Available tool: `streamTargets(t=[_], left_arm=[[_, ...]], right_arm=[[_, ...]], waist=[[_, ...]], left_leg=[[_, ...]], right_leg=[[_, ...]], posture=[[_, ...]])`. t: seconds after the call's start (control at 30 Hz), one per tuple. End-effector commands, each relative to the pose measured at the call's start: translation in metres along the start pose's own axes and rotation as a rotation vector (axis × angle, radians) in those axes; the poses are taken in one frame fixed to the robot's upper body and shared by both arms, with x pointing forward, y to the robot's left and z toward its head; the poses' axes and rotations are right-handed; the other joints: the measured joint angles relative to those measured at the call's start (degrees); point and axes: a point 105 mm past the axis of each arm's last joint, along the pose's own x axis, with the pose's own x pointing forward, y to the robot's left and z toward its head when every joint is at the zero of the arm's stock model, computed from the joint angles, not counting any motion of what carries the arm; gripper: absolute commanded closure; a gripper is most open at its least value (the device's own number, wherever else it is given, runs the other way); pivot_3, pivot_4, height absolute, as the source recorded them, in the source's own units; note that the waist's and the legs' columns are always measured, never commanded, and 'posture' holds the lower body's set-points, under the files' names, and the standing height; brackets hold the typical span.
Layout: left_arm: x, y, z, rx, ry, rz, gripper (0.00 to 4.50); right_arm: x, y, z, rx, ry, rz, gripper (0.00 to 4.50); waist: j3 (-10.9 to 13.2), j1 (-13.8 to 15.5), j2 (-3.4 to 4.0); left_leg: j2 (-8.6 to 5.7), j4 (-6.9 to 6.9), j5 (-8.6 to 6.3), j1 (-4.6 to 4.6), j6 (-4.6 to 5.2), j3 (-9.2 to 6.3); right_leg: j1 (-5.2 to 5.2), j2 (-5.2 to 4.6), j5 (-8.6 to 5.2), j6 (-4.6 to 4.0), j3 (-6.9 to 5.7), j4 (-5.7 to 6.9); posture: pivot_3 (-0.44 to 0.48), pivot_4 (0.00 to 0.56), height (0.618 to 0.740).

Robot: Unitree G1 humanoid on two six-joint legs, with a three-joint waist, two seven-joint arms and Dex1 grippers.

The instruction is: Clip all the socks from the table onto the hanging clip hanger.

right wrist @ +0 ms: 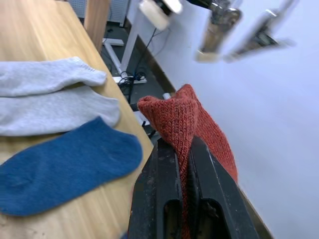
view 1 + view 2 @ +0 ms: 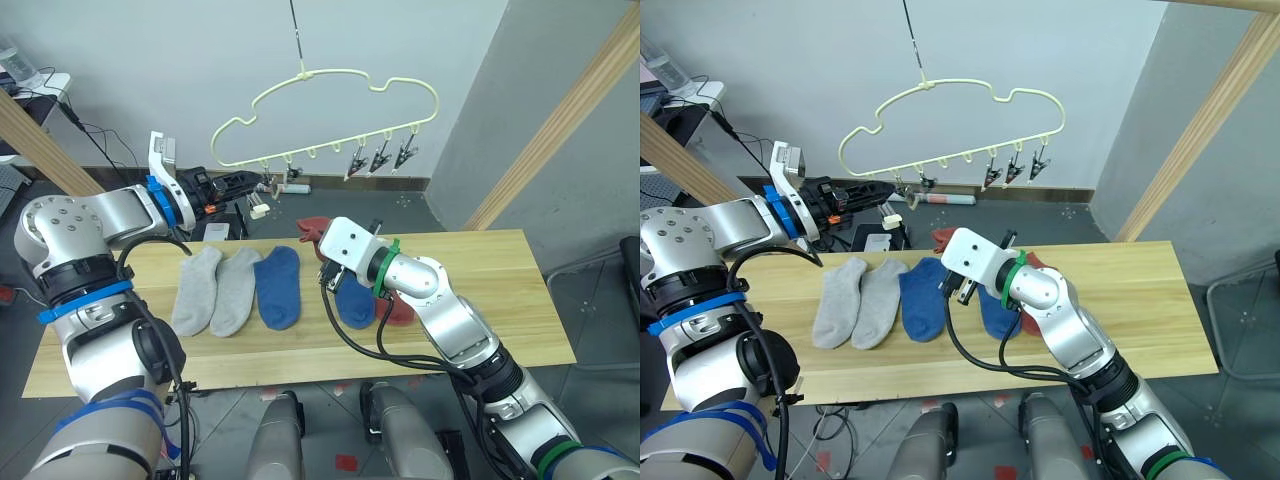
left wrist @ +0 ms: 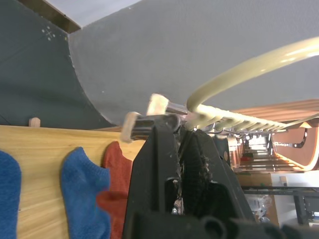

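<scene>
No sock clipped yet: clip hanger (image 2: 330, 115) hanging bare above the far edge of the worktop (image 2: 520, 310), its metal clips (image 2: 380, 157) all empty as far as can be told.

Right hand (image 1: 182, 154) clamped on a rust red sock (image 1: 192, 122), fingers (image 1: 159, 174) pressed together on the fabric, cuff end standing out beyond the fingertips. From the head camera, sock lifted clear of the worktop, near the far edge and below the hanger's row of clips, not yet touching any of them.

Left hand (image 3: 179, 129) raised to the hanger's left part, fingers closed together on one clip (image 3: 149, 112) at the pale yellow wire, apparently squeezing it open or steadying it for the sock.

Still lying on the worktop: two light grey socks (image 2: 215, 290) side by side at the left, touching; a blue sock (image 2: 279, 285) just beside them; a second blue sock (image 2: 355, 300) under the right forearm; next to that, a strip of red fabric (image 2: 402, 312) peeking from beneath the arm, probably the other rust red sock, mostly hidden.

Judged progress: very start of the job. First sock in hand and on its way to a clip, zero of six hung. Remaining: getting this red sock's edge into the held clip, then five more pick-and-clip rounds for the socks on the worktop. Enough free clips for all, though the ones at the left are hard to count.
</scene>
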Motion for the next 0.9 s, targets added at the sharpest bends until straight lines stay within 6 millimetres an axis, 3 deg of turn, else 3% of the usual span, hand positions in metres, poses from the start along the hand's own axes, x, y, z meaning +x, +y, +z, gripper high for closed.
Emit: streamTargets(t=[0.03,0.43,0.9], left_arm=[[-0.005,0.007,0.0,-0.008,-0.004,0.043,4.36],[-0.004,0.007,0.001,0.005,-0.016,0.045,4.36],[-0.004,0.004,-0.001,0.016,-0.015,0.04,4.36]], right_arm=[[0.005,0.001,0.023,-0.035,-0.08,-0.008,4.46],[0.025,0.011,0.052,-0.02,-0.175,0.036,4.46],[0.041,0.013,0.065,-0.004,-0.218,0.034,4.46]], waist=[[0.0,-0.1,0.0],[0.0,0.0,0.0],[0.0,0.0,0.0]], left_leg=[[0.0,0.0,0.0,0.0,0.0,0.0],[-0.02,0.01,0.0,0.0,-0.01,-0.01],[0.02,-0.01,0.0,0.0,-0.01,-0.07]], right_leg=[[0.0,0.0,0.0,0.0,0.0,0.0],[0.01,0.0,0.0,0.0,-0.01,0.02],[0.0,-0.02,0.0,0.0,-0.04,0.02]], posture=[[-0.002,0.32,0.74],[0.009,0.315,0.74],[0.02,0.31,0.74]])
